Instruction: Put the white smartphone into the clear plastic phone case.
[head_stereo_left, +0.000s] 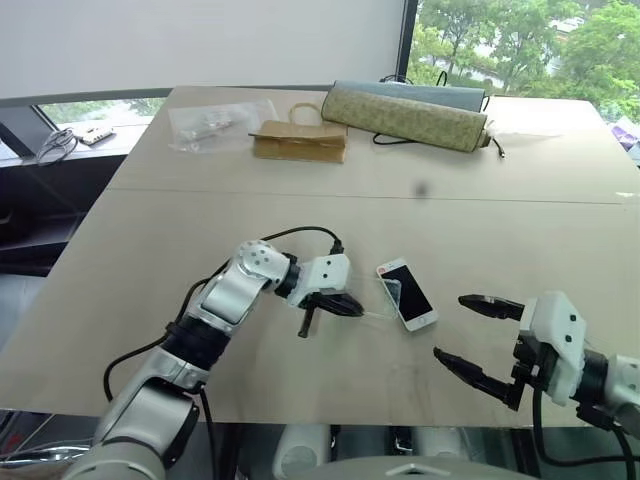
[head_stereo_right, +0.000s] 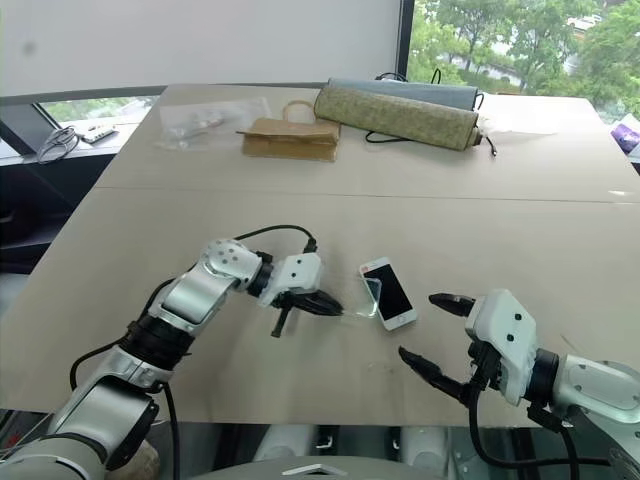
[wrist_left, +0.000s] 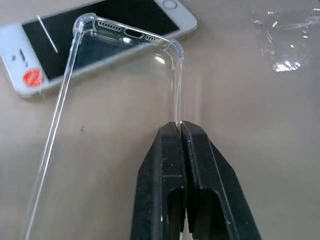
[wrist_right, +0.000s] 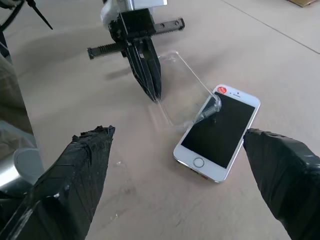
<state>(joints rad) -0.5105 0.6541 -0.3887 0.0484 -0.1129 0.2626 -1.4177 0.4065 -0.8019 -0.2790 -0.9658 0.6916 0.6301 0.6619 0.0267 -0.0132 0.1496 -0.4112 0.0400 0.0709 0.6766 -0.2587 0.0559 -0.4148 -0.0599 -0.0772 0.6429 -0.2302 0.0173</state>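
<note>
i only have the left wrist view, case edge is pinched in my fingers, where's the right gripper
Observer: The right gripper hangs open just short of the white smartphone, holding nothing.
Operator: is the case flat on the table
Observer: No. The clear plastic phone case is tilted, its far corner resting on the phone's edge.
Operator: anything else nearby
Observer: Yes, a clear plastic wrapper; a brown paper bag and a rolled mat lie at the table's far side.
</note>
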